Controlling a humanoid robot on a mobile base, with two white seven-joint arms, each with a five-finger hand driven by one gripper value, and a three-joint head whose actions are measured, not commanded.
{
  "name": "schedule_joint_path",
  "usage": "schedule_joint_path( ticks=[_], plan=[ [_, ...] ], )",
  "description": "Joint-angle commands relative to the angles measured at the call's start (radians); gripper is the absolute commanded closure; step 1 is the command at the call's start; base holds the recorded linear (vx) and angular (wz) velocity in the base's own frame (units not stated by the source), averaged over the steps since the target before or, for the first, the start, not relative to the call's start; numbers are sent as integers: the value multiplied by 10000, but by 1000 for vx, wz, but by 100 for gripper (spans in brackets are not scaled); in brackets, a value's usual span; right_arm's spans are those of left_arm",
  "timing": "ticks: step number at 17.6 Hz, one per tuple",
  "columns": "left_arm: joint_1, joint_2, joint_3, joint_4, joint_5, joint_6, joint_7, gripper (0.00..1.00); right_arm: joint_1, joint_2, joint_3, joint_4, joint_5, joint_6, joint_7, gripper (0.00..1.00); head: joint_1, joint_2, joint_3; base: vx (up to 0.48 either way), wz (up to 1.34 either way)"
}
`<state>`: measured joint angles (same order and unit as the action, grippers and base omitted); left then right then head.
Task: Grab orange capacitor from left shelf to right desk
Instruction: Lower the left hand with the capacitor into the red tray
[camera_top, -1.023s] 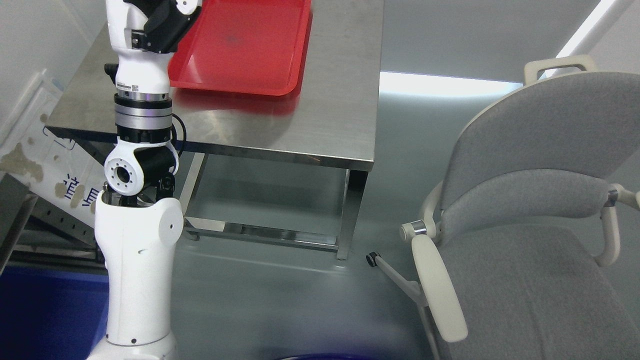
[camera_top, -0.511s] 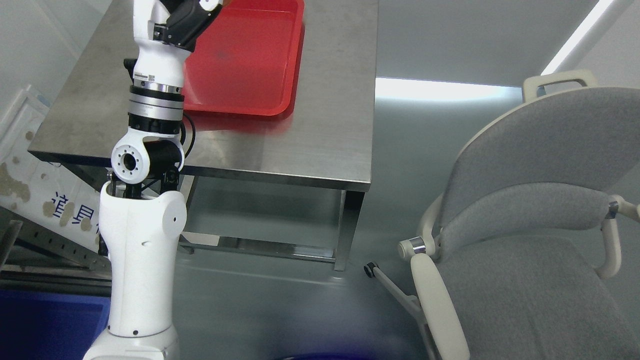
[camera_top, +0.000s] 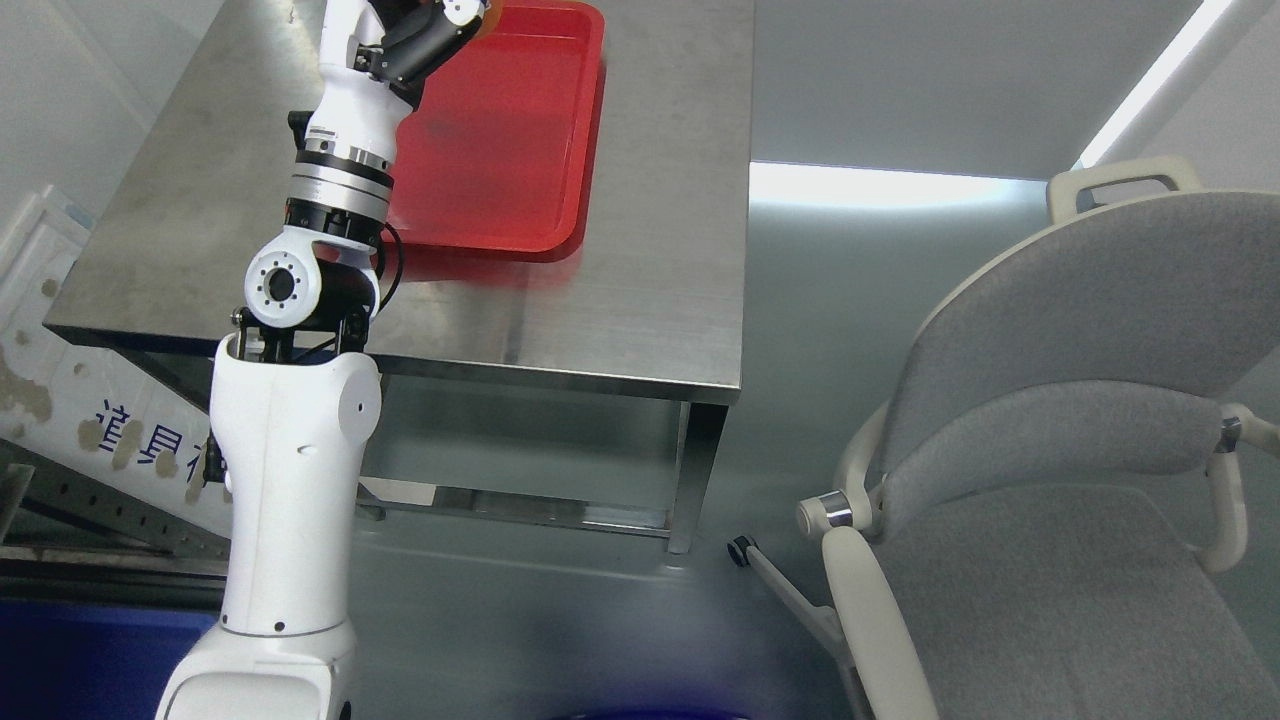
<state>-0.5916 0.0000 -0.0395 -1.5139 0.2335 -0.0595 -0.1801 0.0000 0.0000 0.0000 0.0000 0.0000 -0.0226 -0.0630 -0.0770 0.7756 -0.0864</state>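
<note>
The left arm (camera_top: 290, 480) enters at the lower left of the head view and extends toward 12 o'clock, over the steel desk (camera_top: 640, 260). The left hand (camera_top: 425, 35) is cut off by the top edge of the picture; only its dark palm section and a white knuckle joint are visible. The finger position cannot be determined. A small orange patch (camera_top: 487, 12) shows at the hand's 3 o'clock side, at the picture's edge. This may be the orange capacitor, but the view is too partial to confirm it, or to confirm a grasp.

The hand is positioned above the far-left corner of the red tray (camera_top: 510, 150), which lies on the desk at the 12 o'clock end. The visible part of the tray is empty. The right arm is not in view. A grey office chair (camera_top: 1080, 450) stands at 3 o'clock, well apart from the desk.

Assessment: no shelf is in view and the arm is already over the desk, so the transfer phase appears nearly complete. Remaining steps: lower the hand, deposit the part, retract the arm.
</note>
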Motion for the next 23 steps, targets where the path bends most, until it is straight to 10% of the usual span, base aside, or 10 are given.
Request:
schedule_joint_path(
  ticks=[1, 17, 23],
  plan=[
    [-1138, 175, -632, 3031, -402, 58, 6, 98, 230, -175, -184, -175, 31, -4, -14, 0, 0, 0, 0, 22, 0],
    [-787, 175, -665, 4478, -1001, 332, -178, 94, 230, -175, -184, -175, 31, -4, 1, 0, 0, 0, 0, 2, 0],
    [-863, 175, -143, 4478, -1001, 411, -133, 76, 230, -175, -184, -175, 31, -4, 1, 0, 0, 1, 0, 0, 0]
  ],
)
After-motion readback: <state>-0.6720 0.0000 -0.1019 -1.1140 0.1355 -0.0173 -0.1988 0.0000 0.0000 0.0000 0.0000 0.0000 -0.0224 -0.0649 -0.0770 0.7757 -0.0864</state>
